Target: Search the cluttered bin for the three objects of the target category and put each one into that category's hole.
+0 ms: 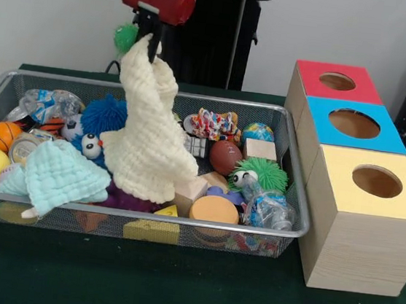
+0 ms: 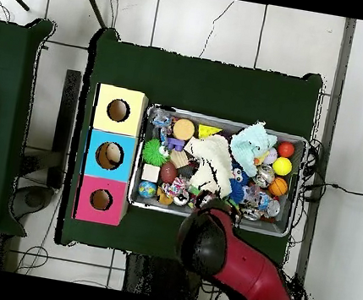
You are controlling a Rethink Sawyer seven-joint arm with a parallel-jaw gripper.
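On the green table, the gripper pinches a cream knitted cloth up over the silver wire-mesh bin; a crinkled clear water bottle lies low beside it, toward the boxes.

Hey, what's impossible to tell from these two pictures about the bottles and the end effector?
- End effector, front view: its tips are buried in the lifted cream cloth; the overhead view hides it under the arm.
- Third water bottle: only two show, one near the green fuzzy toy, another at the bin's opposite end; cloths and toys cover the rest.
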